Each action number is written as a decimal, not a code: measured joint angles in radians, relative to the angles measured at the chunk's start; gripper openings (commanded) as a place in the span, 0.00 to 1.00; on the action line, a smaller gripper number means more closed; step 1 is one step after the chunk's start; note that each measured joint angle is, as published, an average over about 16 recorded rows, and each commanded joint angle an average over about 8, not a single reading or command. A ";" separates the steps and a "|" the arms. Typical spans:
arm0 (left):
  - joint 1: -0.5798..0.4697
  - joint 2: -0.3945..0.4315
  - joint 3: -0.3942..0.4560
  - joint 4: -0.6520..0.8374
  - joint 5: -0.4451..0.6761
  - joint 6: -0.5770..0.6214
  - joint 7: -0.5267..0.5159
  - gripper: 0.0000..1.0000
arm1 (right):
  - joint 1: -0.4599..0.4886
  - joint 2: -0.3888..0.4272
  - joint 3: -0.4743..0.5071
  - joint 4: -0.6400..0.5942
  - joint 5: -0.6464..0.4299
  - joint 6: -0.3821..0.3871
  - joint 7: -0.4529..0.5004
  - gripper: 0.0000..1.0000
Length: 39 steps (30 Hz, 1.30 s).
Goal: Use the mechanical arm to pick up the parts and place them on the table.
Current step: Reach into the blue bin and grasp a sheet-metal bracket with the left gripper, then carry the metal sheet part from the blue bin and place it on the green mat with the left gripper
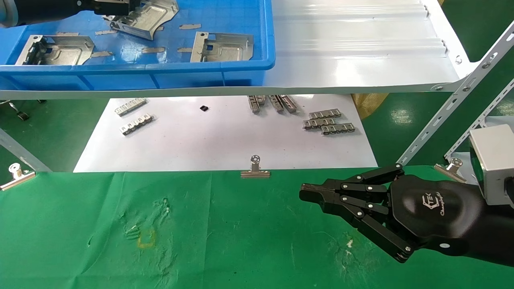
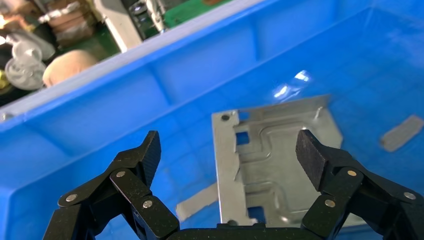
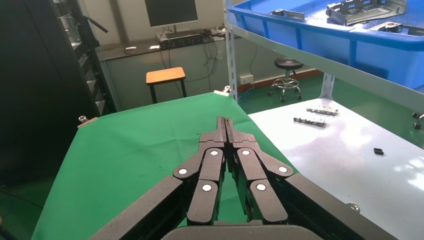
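Though cropped in the head view, left hand [image 2: 227,152] spread wide over a part [image 2: 280,165]; right hand [image 1: 307,194] closed, empty.

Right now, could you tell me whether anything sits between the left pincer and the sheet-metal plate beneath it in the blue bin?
Nothing visible does. The left pincer is open inside the blue bin, its fingers spread either side of the sheet-metal plate, with a small metal strip by its edge. Another small metal strip lies off to one side.

Blue bin [image 1: 160,76] (shelved), toothed strips [image 1: 327,120]
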 measured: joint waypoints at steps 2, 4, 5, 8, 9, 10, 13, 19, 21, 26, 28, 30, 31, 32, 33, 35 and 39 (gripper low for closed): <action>-0.008 0.012 0.003 0.027 0.006 -0.024 -0.001 0.00 | 0.000 0.000 0.000 0.000 0.000 0.000 0.000 0.00; -0.012 0.022 0.005 0.049 0.010 -0.044 -0.005 0.00 | 0.000 0.000 0.000 0.000 0.000 0.000 0.000 0.00; -0.014 0.027 0.005 0.059 0.010 -0.053 -0.007 0.00 | 0.000 0.000 0.000 0.000 0.000 0.000 0.000 0.03; -0.017 0.037 0.005 0.081 0.010 -0.075 -0.016 0.00 | 0.000 0.000 0.000 0.000 0.000 0.000 0.000 0.29; -0.017 0.040 0.005 0.086 0.010 -0.081 -0.019 0.00 | 0.000 0.000 0.000 0.000 0.000 0.000 0.000 0.42; -0.018 0.043 0.004 0.091 0.009 -0.087 -0.022 0.00 | 0.000 0.000 0.000 0.000 0.000 0.000 0.000 0.54; -0.018 0.049 0.002 0.103 0.006 -0.101 -0.032 0.00 | 0.000 0.000 0.000 0.000 0.000 0.000 0.000 0.89; -0.016 0.055 -0.002 0.113 0.000 -0.110 -0.046 0.00 | 0.000 0.000 0.000 0.000 0.000 0.000 0.000 1.00; -0.016 0.055 -0.002 0.113 0.000 -0.107 -0.049 0.00 | 0.000 0.000 0.000 0.000 0.000 0.000 0.000 1.00; -0.015 0.055 -0.002 0.113 0.000 -0.097 -0.053 0.00 | 0.000 0.000 0.000 0.000 0.000 0.000 0.000 1.00; -0.014 0.055 -0.002 0.112 0.001 -0.092 -0.052 0.00 | 0.000 0.000 0.000 0.000 0.000 0.000 0.000 1.00; -0.013 0.055 -0.002 0.110 0.001 -0.087 -0.050 0.00 | 0.000 0.000 0.000 0.000 0.000 0.000 0.000 1.00; -0.013 0.055 -0.002 0.109 0.000 -0.085 -0.049 0.00 | 0.000 0.000 0.000 0.000 0.000 0.000 0.000 1.00; -0.012 0.054 -0.002 0.107 0.000 -0.082 -0.047 0.00 | 0.000 0.000 0.000 0.000 0.000 0.000 0.000 1.00; -0.012 0.054 -0.003 0.105 0.000 -0.080 -0.046 0.00 | 0.000 0.000 0.000 0.000 0.000 0.000 0.000 1.00; -0.013 0.053 -0.004 0.102 -0.002 -0.073 -0.042 0.00 | 0.000 0.000 0.000 0.000 0.000 0.000 0.000 1.00; -0.019 0.049 -0.009 0.089 -0.010 -0.049 -0.031 0.00 | 0.000 0.000 0.000 0.000 0.000 0.000 0.000 1.00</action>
